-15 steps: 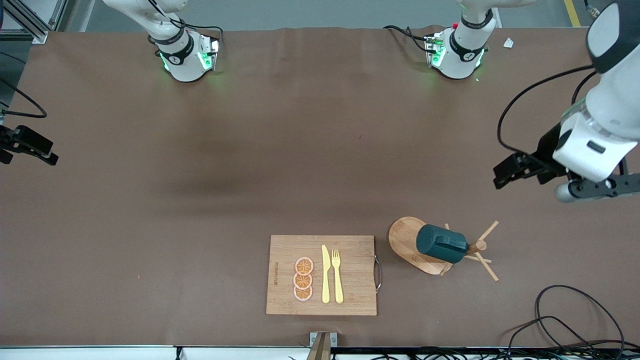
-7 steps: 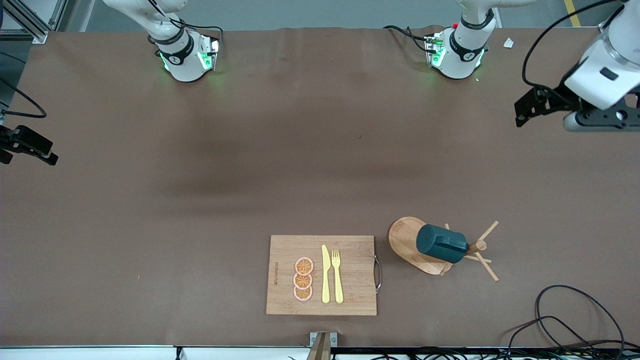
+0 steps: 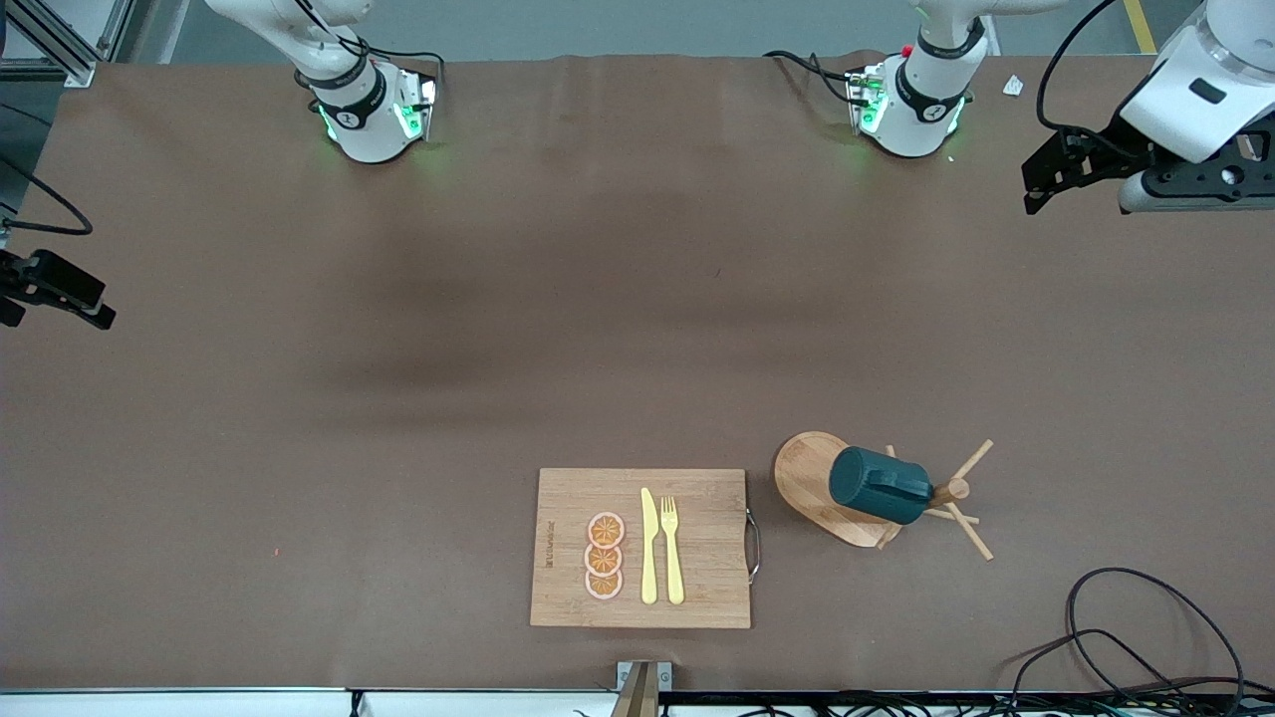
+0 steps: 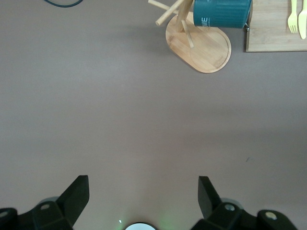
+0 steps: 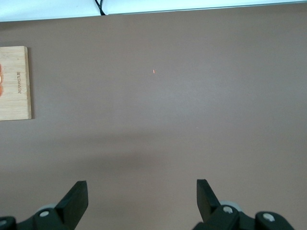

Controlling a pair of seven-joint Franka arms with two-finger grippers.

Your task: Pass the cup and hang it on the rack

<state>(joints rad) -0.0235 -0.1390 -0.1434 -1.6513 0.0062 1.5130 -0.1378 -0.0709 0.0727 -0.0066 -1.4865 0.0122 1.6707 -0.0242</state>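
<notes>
The dark teal cup (image 3: 882,485) hangs on its side on the wooden rack (image 3: 805,468), against the central post, above the oval base. Its yellow inside does not show. Both also show in the left wrist view: the cup (image 4: 221,13) and the rack's base (image 4: 207,48). My left gripper (image 4: 143,184) is open and empty, up over bare table near the left arm's end, well away from the rack; its hand (image 3: 1190,184) shows in the front view. My right gripper (image 5: 142,188) is open and empty over bare table at the right arm's end, where the arm waits.
A rectangular cutting board (image 3: 697,558) with a yellow knife (image 3: 648,546), a fork (image 3: 672,548) and orange slices (image 3: 604,556) lies beside the rack, toward the right arm's end. Black cables (image 3: 1146,637) lie near the front edge at the left arm's end.
My left arm has drawn back from the rack toward the robots' bases, its gripper empty. The cup stays hung on the rack. The right arm has not moved.
</notes>
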